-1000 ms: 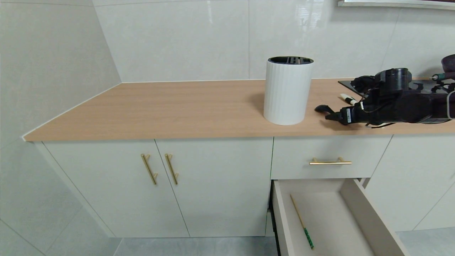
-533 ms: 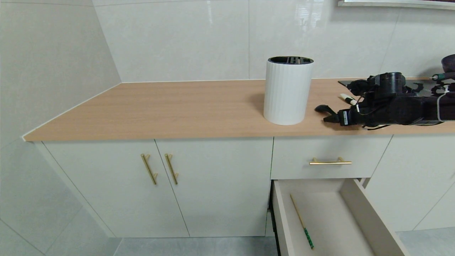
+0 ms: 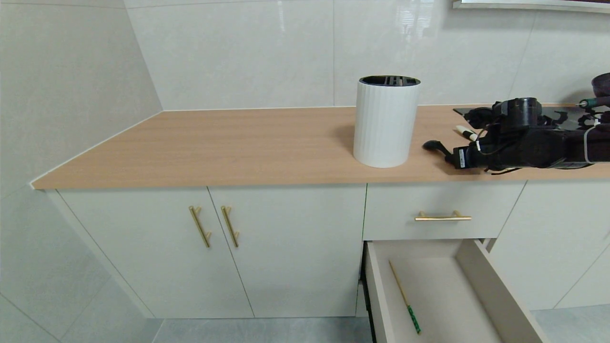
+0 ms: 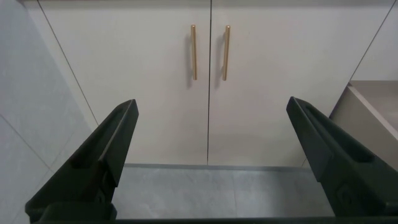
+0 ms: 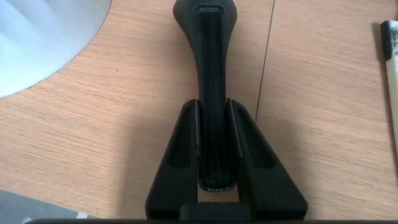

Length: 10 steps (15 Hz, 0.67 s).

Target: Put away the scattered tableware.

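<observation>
Head view: right gripper (image 3: 449, 153) sits low on the wood-grain countertop (image 3: 238, 143), at the handle end of the black plastic long-handled utensil (image 3: 431, 145). The utensil lies flat just right of the white ribbed cylindrical holder (image 3: 386, 121). Right forearm comes in near-level from the right, wrist pointing toward the holder. The cream lower drawer (image 3: 486, 286) is open, with a thin wooden chopstick with a green end (image 3: 404, 296) inside. A white-handled utensil (image 3: 464, 131) lies on the countertop behind the arm.

Left wrist view: left gripper (image 4: 211, 106) has its jaws wide apart and empty, and faces cream cupboard doors with gold bar handles (image 4: 193, 51).

Right wrist view: right gripper fingers (image 5: 180, 149) press on both sides of the black handle, so it reads as clamped, with the utensil resting on the countertop.

Judgement: the step in hand is the grasp on the black utensil; the lift is not yet done. Next move calls for a clean vertical lift without letting the handle pivot, clearing the holder rim. Destination could be the holder or the open drawer; can't tell which.
</observation>
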Available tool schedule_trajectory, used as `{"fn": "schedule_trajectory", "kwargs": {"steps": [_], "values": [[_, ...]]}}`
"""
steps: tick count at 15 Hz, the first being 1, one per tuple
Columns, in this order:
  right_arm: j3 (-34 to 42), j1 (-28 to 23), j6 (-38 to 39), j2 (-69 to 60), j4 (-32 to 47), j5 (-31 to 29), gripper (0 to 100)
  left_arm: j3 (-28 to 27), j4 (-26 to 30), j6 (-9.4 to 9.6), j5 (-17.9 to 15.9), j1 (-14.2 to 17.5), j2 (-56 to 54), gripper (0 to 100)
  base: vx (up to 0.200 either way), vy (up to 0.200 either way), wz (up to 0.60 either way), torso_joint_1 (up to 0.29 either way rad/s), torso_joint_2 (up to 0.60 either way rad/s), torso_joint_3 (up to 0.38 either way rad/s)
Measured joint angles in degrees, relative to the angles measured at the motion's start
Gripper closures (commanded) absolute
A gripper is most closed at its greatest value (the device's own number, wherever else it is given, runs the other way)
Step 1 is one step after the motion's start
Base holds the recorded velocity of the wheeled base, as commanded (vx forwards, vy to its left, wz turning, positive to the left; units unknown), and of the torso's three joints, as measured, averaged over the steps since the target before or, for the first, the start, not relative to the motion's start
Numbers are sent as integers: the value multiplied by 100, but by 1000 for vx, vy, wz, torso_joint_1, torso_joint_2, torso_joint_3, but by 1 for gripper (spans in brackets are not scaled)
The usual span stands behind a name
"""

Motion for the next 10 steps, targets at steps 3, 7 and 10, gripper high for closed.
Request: {"fn": "schedule_trajectory", "kwargs": {"steps": [3,7,10], "values": [[-87,24,260,-173,59,-258,100,0,-2,-1,0,-2,0,0,0,0,0,0,0,0],[149,79,633,-1008,816,-258,100,2,0,-1,0,-2,0,0,0,0,0,0,0,0],[1080,247,866,-2020,1136,-272,100,2,-2,0,0,0,0,0,0,0,0,0,0,0]]}}
